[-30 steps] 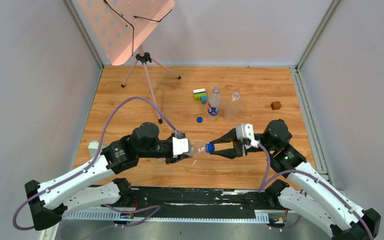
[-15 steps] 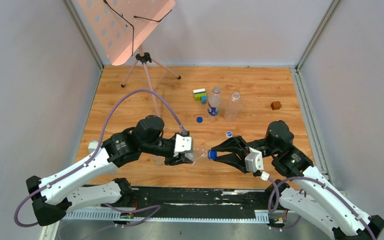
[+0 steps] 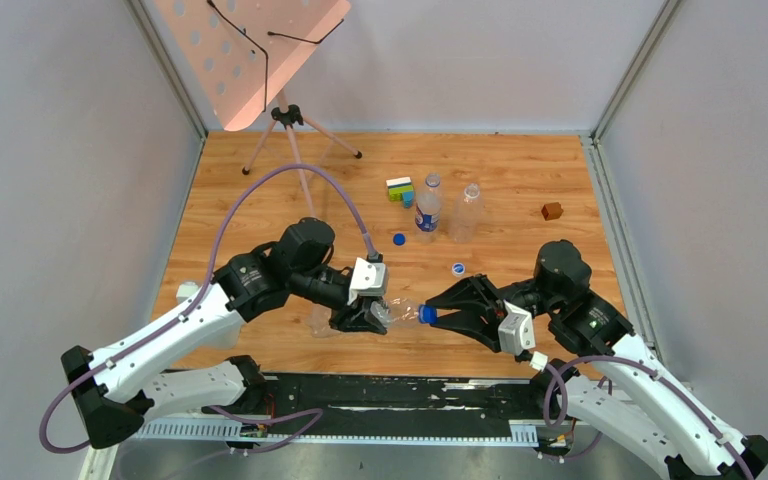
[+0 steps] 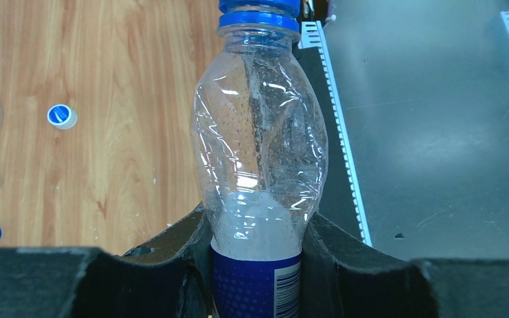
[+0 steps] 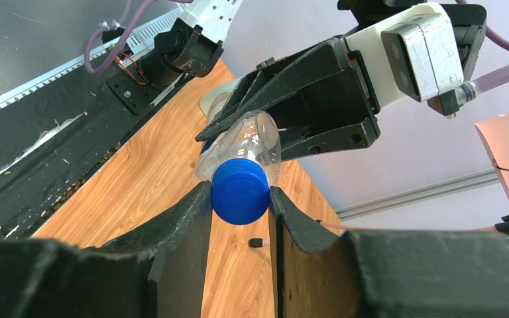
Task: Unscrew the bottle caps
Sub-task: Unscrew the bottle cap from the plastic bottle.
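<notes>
Both pincers grip: my left pincer (image 3: 375,316) pinches the bottle (image 4: 258,152) at its body, my right pincer (image 3: 438,314) pinches its cap (image 5: 240,190). Its long axis lies level between them, cap end toward my right.

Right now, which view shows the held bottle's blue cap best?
Right wrist: the blue cap faces the lens, clamped in the right end effector. Left wrist shows only its rim, cut off; top external, a tiny blue dot.
</notes>
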Robot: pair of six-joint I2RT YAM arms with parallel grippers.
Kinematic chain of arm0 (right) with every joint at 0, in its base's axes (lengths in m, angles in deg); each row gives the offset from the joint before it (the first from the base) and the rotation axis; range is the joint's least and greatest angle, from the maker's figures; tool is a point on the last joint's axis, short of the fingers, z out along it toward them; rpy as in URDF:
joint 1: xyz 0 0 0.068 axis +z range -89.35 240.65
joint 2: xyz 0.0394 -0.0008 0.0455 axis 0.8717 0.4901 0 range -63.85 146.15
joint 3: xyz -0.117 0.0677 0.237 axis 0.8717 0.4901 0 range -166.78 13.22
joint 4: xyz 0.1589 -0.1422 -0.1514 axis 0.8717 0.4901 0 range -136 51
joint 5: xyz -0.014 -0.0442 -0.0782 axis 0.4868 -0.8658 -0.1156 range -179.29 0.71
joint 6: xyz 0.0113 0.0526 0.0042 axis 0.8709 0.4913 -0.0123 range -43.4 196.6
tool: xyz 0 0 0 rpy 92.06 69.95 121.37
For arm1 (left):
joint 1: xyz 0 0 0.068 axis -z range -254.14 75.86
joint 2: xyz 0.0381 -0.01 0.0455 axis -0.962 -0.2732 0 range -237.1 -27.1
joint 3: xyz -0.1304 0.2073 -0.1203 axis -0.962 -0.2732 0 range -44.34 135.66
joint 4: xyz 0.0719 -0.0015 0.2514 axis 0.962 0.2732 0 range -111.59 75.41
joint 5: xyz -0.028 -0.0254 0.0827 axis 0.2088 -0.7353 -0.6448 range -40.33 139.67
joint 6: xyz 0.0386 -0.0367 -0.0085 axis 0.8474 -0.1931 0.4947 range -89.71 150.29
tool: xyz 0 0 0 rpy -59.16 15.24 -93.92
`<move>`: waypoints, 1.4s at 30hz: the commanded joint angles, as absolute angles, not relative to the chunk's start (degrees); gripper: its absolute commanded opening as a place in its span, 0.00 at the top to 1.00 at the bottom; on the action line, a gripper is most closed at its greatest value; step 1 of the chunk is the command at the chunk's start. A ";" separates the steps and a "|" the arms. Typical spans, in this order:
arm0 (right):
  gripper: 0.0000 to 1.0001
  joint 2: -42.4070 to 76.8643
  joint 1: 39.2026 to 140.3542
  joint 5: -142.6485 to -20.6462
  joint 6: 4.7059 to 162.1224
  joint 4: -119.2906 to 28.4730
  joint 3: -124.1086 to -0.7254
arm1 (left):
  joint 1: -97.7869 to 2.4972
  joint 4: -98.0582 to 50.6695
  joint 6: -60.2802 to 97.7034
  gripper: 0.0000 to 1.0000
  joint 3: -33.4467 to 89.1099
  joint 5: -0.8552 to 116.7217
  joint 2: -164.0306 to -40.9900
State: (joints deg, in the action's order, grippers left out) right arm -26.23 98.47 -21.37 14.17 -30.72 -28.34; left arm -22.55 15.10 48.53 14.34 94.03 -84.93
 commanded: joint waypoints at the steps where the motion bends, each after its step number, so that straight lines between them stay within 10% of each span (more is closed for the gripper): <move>1: 0.82 -26.78 97.13 -21.49 11.55 -28.30 -30.72 | -23.13 20.74 46.46 0.93 15.61 97.97 -82.35; 10: 0.34 -28.69 97.13 -23.96 16.09 -29.72 -28.97 | -23.08 19.63 47.34 0.93 13.54 92.42 -82.76; 18: 0.33 -29.47 97.13 -35.46 39.16 -43.59 -25.06 | -23.10 13.00 43.07 0.95 11.93 67.26 -80.74; 23: 0.23 -29.77 97.13 -63.89 78.68 -62.88 -20.08 | -23.00 -0.55 44.94 0.98 2.25 53.87 -71.61; 27: 0.23 -25.88 97.04 -82.67 101.31 -49.99 -27.72 | -21.88 -6.02 47.70 1.00 -1.42 46.61 -67.14; 42: 0.25 -10.29 96.99 -61.67 134.08 -35.46 -38.64 | -9.34 -10.69 58.49 1.00 -1.40 30.90 -71.93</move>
State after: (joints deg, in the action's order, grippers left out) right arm -10.40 97.05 -64.80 125.40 -35.90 -39.08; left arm -9.72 -5.34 55.50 -1.68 34.12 -73.19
